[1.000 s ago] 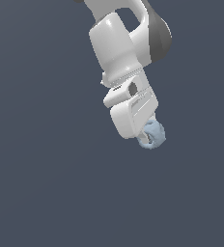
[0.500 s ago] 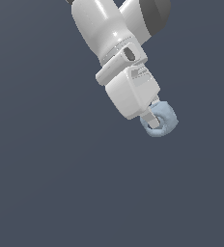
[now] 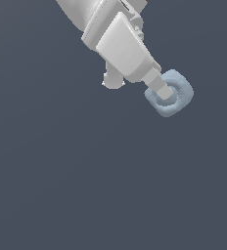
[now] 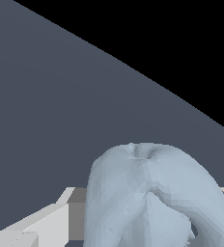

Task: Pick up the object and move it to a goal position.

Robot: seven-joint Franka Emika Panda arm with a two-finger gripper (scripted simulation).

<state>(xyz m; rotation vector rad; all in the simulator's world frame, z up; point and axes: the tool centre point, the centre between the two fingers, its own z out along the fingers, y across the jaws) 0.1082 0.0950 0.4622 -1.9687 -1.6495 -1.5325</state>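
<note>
The object (image 3: pixel 176 93) is a small pale blue-grey rounded lump with a dimpled hollow, held in mid-air at the exterior view's upper right. My gripper (image 3: pixel 163 93) is shut on it, one white finger (image 3: pixel 158 84) lying across its hollow; the other finger is hidden behind the lump. The white arm slants down from the top of the exterior view to the lump. In the wrist view the object (image 4: pixel 152 198) bulks large and close, between the grey-white fingers (image 4: pixel 51 219), and covers most of the jaws.
A plain dark grey surface (image 3: pixel 61 185) fills the exterior view. In the wrist view the same grey surface (image 4: pixel 46 106) ends at a slanted edge with black beyond it.
The arm has swung toward the exterior view's right and upward, carrying the object with it. The grip has stayed shut on the lump.
</note>
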